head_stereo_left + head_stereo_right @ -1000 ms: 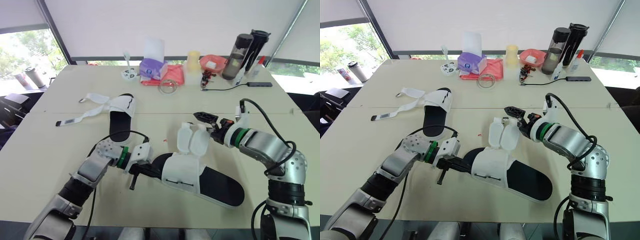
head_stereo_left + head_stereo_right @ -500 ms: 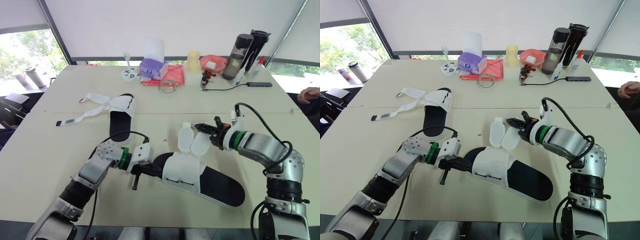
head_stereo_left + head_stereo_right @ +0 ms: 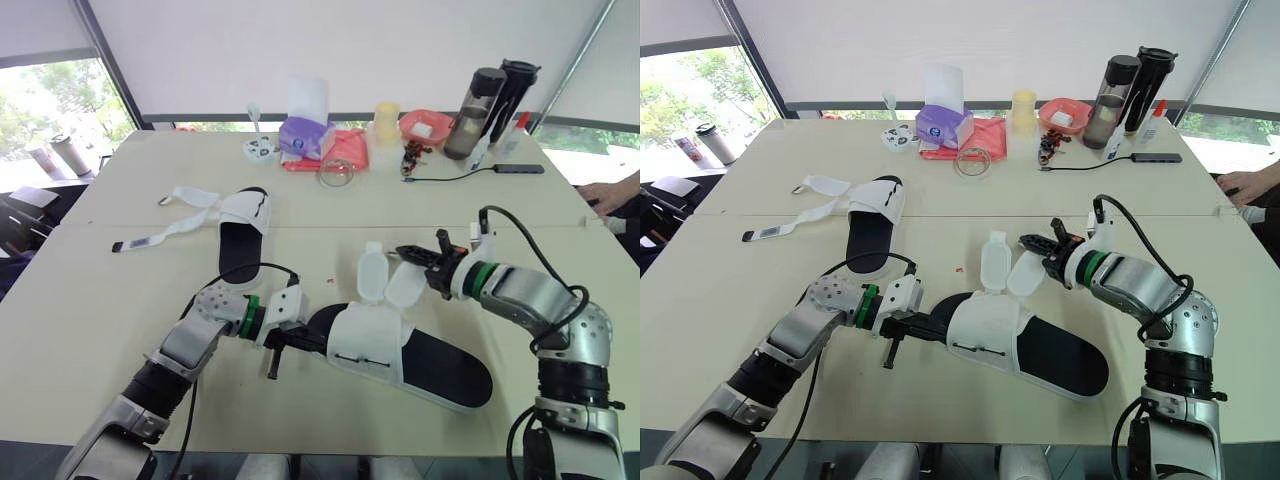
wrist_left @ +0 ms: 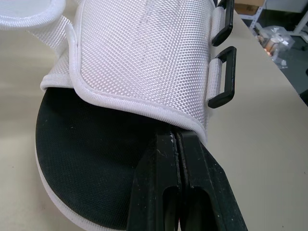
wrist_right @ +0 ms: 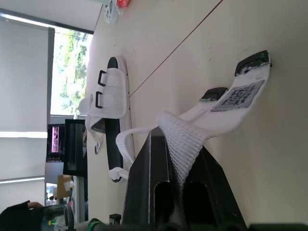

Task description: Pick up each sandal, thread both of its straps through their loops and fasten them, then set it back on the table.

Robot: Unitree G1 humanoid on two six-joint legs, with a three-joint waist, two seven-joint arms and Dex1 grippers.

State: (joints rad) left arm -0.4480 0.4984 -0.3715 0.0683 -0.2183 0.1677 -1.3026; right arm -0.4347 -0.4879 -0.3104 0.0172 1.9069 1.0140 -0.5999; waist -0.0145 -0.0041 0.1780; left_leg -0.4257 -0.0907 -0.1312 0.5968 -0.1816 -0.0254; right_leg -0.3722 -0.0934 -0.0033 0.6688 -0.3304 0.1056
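While the left gripper [image 3: 295, 340] is clenched on the toe end of the near sandal [image 3: 365, 345], which lies on the table, the right gripper [image 3: 412, 254] pinches 1 white strap [image 3: 405, 285] and holds it raised above that sandal's upper, across from the 2 black loops [image 4: 222, 77]. The second sandal [image 3: 240, 240] lies beyond the near sandal's toe, unfastened. The step looks like threading. It should go best if the webbing is kept flat and untwisted, its tip meets the matching loop squarely, and the toe grip is firm so the loop cannot swing away.
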